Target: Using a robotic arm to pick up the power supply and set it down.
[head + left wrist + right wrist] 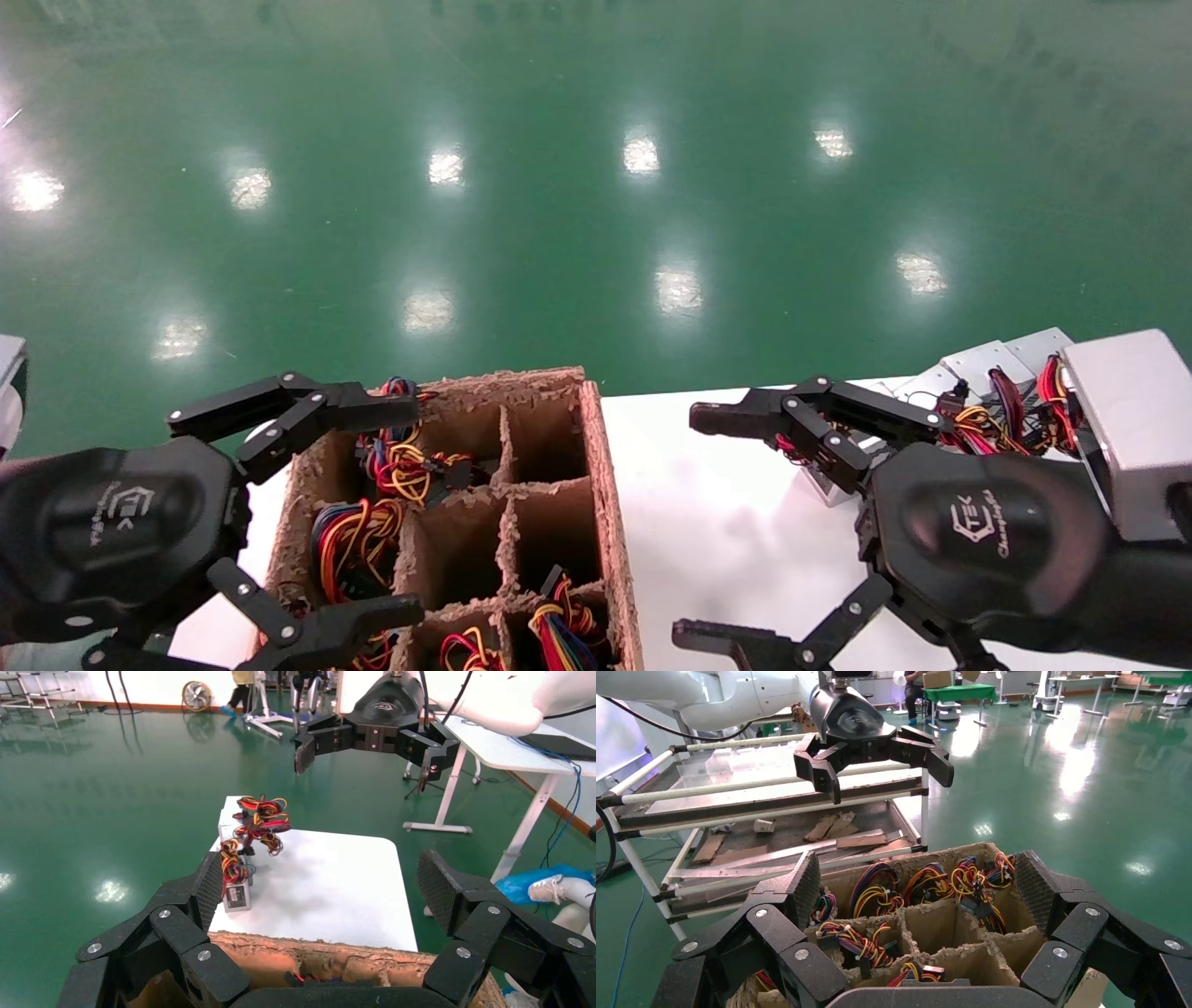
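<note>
Silver-grey power supplies (987, 362) with red-yellow-black wire bundles (982, 424) stand in a row at the white table's far right edge. In the left wrist view the nearest power supply (237, 897) shows a dark label. My right gripper (694, 528) hovers open over the table just left of that row, holding nothing. My left gripper (410, 511) hangs open and empty over the left side of the brown cardboard divider box (605, 485). Wire bundles (926, 881) fill several of the box's compartments; the units beneath them are hidden. In their own wrist views, my left gripper (323, 881) and my right gripper (919, 881) are spread wide.
The white table (736, 550) lies between the box and the row of supplies. Green floor (596, 186) lies beyond the table's far edge. A metal rack (772, 804) with cardboard scraps stands behind my left arm. Another white table (492, 748) stands behind my right arm.
</note>
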Controlling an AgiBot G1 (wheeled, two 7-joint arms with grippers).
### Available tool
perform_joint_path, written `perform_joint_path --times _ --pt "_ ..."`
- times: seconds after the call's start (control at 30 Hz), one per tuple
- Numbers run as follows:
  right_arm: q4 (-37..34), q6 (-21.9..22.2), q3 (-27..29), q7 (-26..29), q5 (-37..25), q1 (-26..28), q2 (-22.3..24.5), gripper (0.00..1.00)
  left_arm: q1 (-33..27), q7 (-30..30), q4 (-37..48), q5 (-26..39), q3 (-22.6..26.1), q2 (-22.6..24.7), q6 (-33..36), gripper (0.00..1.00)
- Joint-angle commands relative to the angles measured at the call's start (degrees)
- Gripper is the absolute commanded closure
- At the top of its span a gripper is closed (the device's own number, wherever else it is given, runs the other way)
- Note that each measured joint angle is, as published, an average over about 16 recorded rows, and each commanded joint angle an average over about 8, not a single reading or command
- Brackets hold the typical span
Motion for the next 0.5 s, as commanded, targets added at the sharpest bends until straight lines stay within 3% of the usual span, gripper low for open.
perform_joint_path --times 0.03,0.5 --pt "0.0 0.0 0.0 0.0 0.0 0.0 0.0 0.0 0.0 0.0 0.0 0.0 0.0 0.0 0.0 0.0" --pt "0.0 0.0 0.0 0.0 0.0 0.0 0.0 0.0 0.0 0.0 0.0 0.0 0.0 0.0 0.0 0.0"
